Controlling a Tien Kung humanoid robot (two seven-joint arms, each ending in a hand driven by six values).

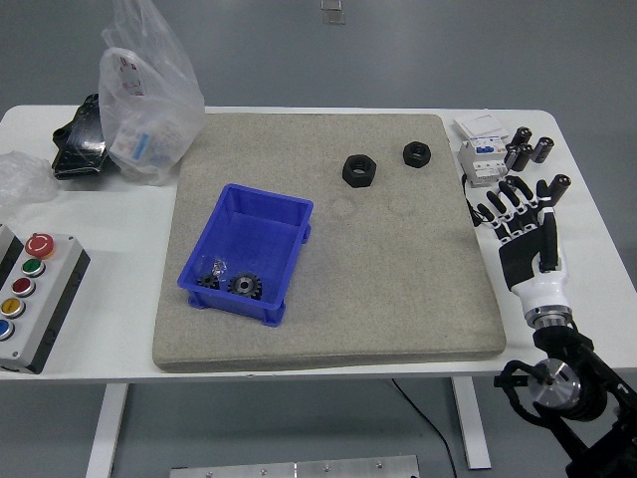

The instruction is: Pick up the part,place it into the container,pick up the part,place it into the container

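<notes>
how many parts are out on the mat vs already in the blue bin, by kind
Black hex nuts on the mat: 2, larger nut and smaller nut
Black gears in the blue bin: 2, and
Total: 4
</notes>
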